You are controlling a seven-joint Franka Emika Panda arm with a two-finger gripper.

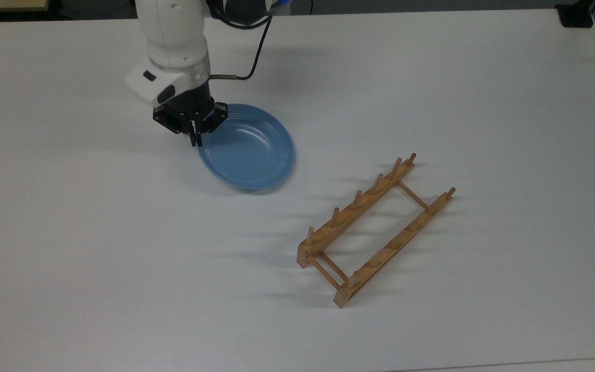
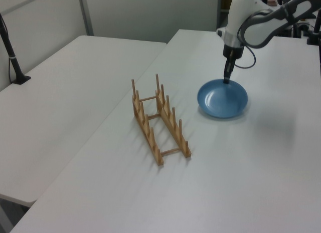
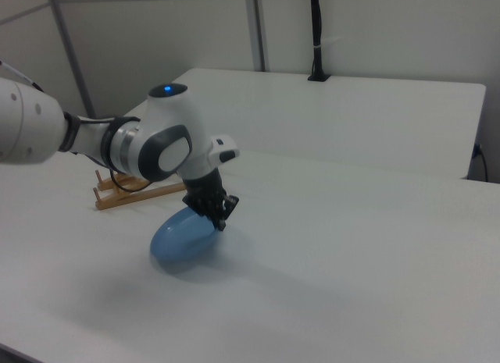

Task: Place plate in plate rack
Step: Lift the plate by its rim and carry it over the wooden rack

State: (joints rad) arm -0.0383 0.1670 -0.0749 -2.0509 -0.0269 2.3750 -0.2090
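Over white bench (image 1: 70,232), pinched glossy light-blue round plate (image 1: 251,150) by its raised rim with black claw (image 1: 194,135), tilted; likely stiff, slippery, well apart from light-wood pegged plate rack (image 1: 375,230).

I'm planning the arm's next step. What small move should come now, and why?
Probably carry the plate a little toward the rack. The gripper is shut on the plate's rim, the plate hangs tilted, its far edge low over the table, and the rack stands apart to the top view's lower right.
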